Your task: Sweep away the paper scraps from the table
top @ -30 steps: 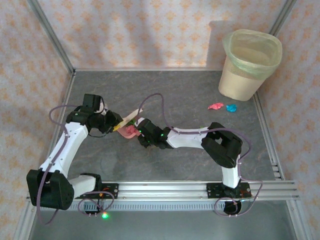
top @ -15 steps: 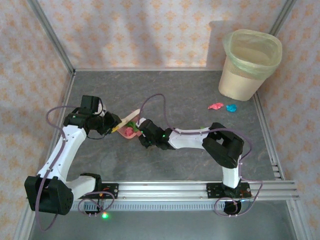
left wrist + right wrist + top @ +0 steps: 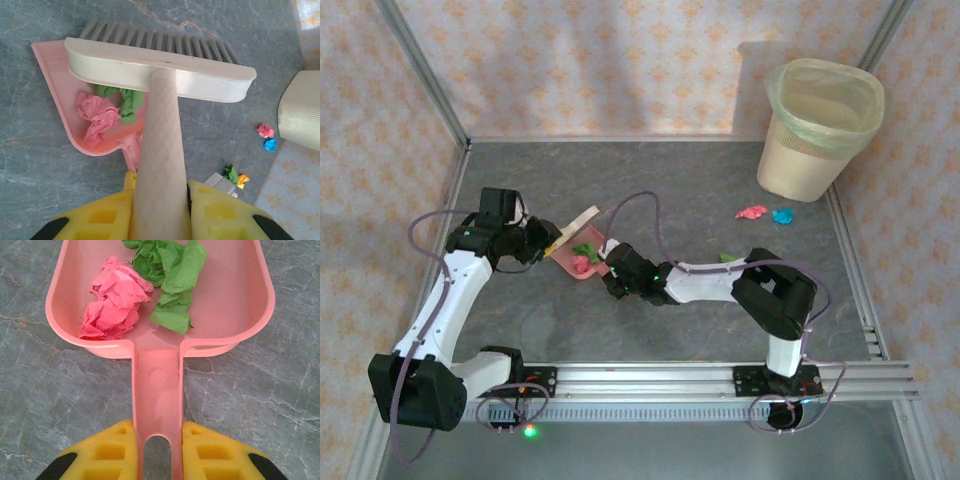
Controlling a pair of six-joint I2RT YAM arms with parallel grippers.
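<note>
My left claw (image 3: 160,210) is clamped on the brush (image 3: 160,70), right claw (image 3: 157,452) clamped on the dustpan (image 3: 232,315); loose scraps (image 3: 752,212) lie beside the bin (image 3: 810,150), nearer the right claw.

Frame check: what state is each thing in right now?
Left gripper: shut on brush handle.
Right gripper: shut on dustpan handle.
Brush: bristles at dustpan mouth.
Dustpan: holds pink wad, green wad.
Pink scrap, blue scrap: loose on table by bin.
Green scrap, orange scrap: unswept on table.
Bin: upright, bag-lined.
</note>
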